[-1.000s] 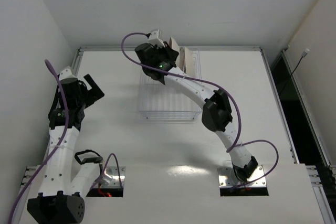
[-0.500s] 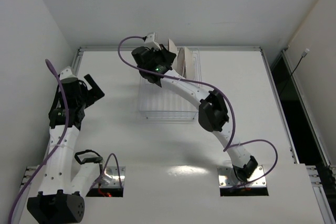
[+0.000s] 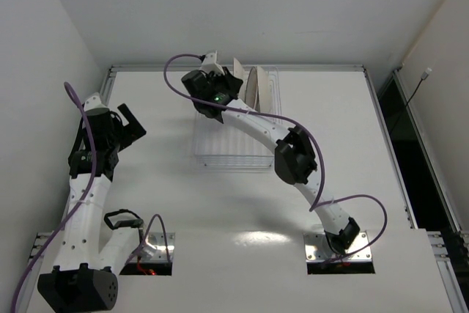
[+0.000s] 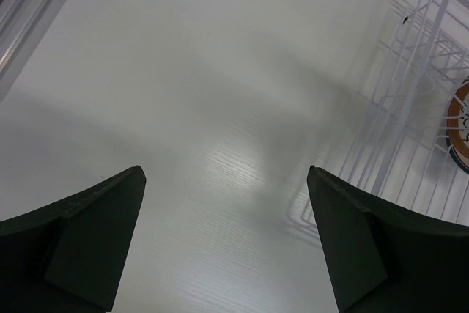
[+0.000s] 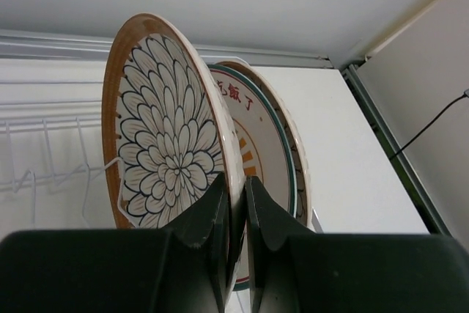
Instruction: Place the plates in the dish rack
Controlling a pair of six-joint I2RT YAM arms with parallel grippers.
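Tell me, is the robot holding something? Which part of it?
Yes. The right gripper pinches the petal plate by its rim, upright. The left gripper is open and holds nothing.

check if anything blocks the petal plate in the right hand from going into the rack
Nothing visible does. The right hand holds the petal plate upright over the dish rack; the sunburst plate stands close beside it, already racked.

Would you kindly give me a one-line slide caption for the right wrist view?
Right tool grips a petal-pattern plate on edge beside the sunburst plate at the dish rack.
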